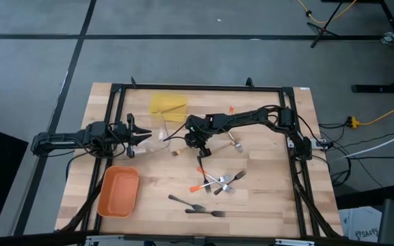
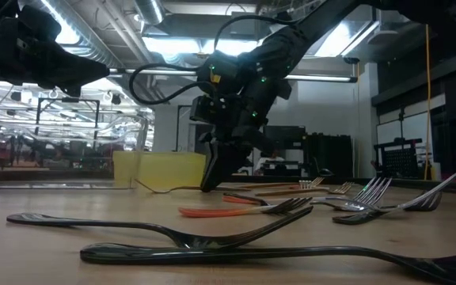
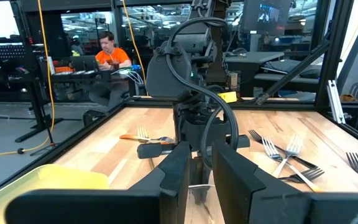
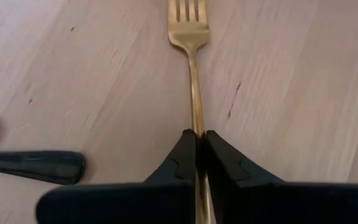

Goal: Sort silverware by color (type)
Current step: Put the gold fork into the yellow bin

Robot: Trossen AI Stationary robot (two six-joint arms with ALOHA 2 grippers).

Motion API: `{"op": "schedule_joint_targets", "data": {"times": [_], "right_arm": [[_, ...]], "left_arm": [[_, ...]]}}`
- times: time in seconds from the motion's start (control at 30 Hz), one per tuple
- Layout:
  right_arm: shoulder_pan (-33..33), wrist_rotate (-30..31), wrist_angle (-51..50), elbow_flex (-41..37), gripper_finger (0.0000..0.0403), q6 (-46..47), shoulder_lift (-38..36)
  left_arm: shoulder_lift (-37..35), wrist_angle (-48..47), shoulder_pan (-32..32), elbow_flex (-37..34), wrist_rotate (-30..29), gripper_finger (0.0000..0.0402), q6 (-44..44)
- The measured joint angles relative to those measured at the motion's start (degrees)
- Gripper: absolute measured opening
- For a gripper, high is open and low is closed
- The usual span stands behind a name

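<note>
At table centre, right gripper (image 4: 199, 149) jaws clamp gold fork (image 4: 193, 74); left gripper (image 1: 144, 139) released.

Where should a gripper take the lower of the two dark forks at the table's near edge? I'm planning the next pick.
Grip the dark fork at mid-handle, coming straight down with the fingers across its length. It lies flat and apart from the fork above it, its thin handle bare on both sides. The right gripper is shut on a gold fork; the left gripper waits open.

Dark cabled arms, green indicator lights
</note>
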Motion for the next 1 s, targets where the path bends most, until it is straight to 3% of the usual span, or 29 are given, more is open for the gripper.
{"op": "schedule_joint_targets", "data": {"times": [0.4,1.0], "right_arm": [[0.0,-0.9,-2.6,2.1,0.0002,0.1,0.2],[0.0,-0.4,-30.4,19.0,0.0000,-3.4,0.5]], "left_arm": [[0.0,0.0,0.0,0.0,0.0,0.0063,0.0],[0.0,0.0,0.0,0.0,0.0,0.0063,0.0]]}}
